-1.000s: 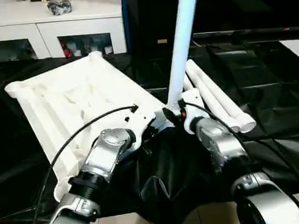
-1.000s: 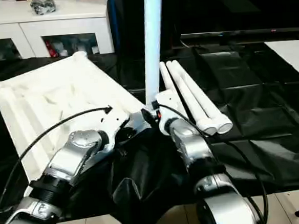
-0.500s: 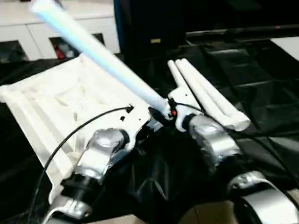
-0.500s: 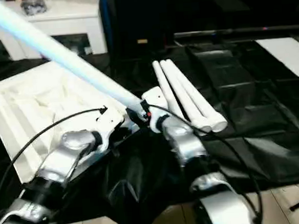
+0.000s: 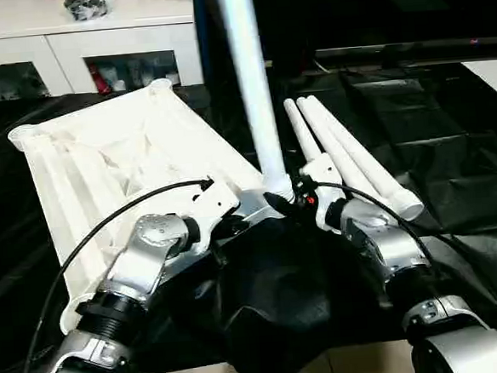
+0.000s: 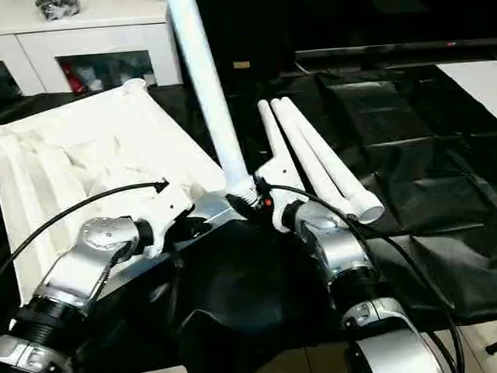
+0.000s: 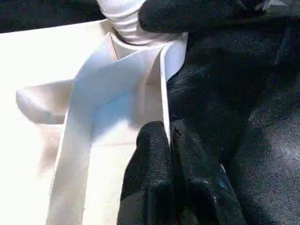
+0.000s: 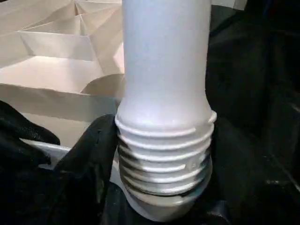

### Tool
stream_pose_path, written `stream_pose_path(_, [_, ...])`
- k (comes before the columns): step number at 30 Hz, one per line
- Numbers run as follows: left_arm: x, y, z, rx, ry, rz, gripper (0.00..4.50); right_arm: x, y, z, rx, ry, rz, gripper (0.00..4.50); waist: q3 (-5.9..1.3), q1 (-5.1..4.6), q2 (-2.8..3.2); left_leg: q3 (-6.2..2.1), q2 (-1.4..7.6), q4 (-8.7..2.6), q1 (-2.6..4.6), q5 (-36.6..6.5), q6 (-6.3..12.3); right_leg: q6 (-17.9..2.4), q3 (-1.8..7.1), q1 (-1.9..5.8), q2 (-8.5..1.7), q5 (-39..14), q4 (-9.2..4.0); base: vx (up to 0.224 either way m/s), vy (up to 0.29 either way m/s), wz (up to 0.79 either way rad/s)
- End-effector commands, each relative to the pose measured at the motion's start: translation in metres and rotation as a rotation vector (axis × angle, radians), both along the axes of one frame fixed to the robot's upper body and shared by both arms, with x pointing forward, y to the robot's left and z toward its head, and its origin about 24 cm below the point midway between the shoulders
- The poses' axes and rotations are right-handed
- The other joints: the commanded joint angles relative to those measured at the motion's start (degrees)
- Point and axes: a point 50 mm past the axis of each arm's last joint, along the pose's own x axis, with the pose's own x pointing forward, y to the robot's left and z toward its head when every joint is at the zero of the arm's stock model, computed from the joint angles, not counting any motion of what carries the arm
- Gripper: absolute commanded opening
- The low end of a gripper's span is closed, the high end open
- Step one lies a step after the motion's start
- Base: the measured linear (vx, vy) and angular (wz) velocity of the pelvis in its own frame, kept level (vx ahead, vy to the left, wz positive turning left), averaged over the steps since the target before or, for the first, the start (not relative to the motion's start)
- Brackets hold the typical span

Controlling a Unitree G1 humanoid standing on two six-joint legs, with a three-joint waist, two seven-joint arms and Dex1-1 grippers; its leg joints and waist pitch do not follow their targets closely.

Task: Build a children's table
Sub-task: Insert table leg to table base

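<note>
Our right pincer [image 5: 285,203] pinches the threaded end of a table leg [image 5: 248,84] at the near right corner of the table top [image 5: 120,174]. The leg stands nearly upright, tilting a little left and far. Our left pincer [image 7: 169,140] is pressed together on the top's near edge wall. Both forearms reach forward, converging. Three spare legs [image 5: 349,158] lie together to the right on the black-covered worktop [image 5: 449,121].

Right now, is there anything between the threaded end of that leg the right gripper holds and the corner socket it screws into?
Nothing visible blocks it. The right gripper holds the leg nearly upright at the table top's near corner, threads exposed. The left gripper pinches the rim beside that corner; black cloth lies alongside.
</note>
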Motion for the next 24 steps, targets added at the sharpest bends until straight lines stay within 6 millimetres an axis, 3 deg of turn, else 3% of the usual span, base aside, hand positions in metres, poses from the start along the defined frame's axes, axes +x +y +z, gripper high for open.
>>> stream_pose_path(1, [0.000,-0.001,0.003,0.018,-0.029,-0.022,0.00,-0.006,0.011,-0.008,0.015,0.045,0.057,2.82,-3.31,0.15,0.34,-1.42,2.45,-4.24,1.00,-16.28,0.15,-12.52,2.55,2.28,-4.43,-14.69,-4.75,0.000,0.000,0.00])
stream_pose_path(15, [0.003,0.006,0.004,0.035,-0.085,0.017,0.00,-0.006,0.010,-0.008,0.047,0.043,0.043,2.75,-3.34,0.13,0.55,-1.45,2.49,-4.32,0.96,-16.22,0.03,-12.71,2.55,2.26,-4.36,-13.33,-4.63,0.000,0.000,0.00])
stream_pose_path(16, [0.004,0.007,0.004,0.029,-0.093,0.030,0.45,-0.006,0.009,-0.007,0.052,0.040,0.039,2.75,-3.35,0.14,0.46,-1.43,2.47,-4.29,0.96,-16.38,0.06,-12.70,2.56,2.30,-4.40,-13.42,-4.64,0.000,0.000,0.00])
stream_pose_path(19, [0.002,0.006,0.013,-0.053,-0.098,0.001,0.63,-0.004,0.008,-0.004,0.070,0.033,0.032,2.74,-3.32,0.04,0.57,-1.50,2.44,-4.35,0.78,-16.55,0.01,-12.64,2.53,2.39,-4.42,-13.86,-4.68,0.000,0.000,0.00])
stream_pose_path(20, [-0.001,0.006,0.027,-0.192,-0.107,-0.032,0.78,-0.004,0.008,-0.003,0.077,0.027,0.031,2.74,-3.42,0.11,0.60,-1.51,2.43,-4.24,0.75,-15.83,-0.18,-13.11,2.55,2.55,-4.63,-13.02,-4.44,0.000,0.000,0.00])
stream_pose_path(24, [0.001,0.014,0.041,-0.313,-0.136,-0.012,1.09,-0.004,0.008,-0.003,0.086,0.025,0.035,2.74,-3.54,0.08,0.56,-1.27,2.39,-4.09,0.56,-13.54,0.79,-14.65,2.47,2.63,-4.26,-7.89,-3.94,0.000,0.000,0.00])
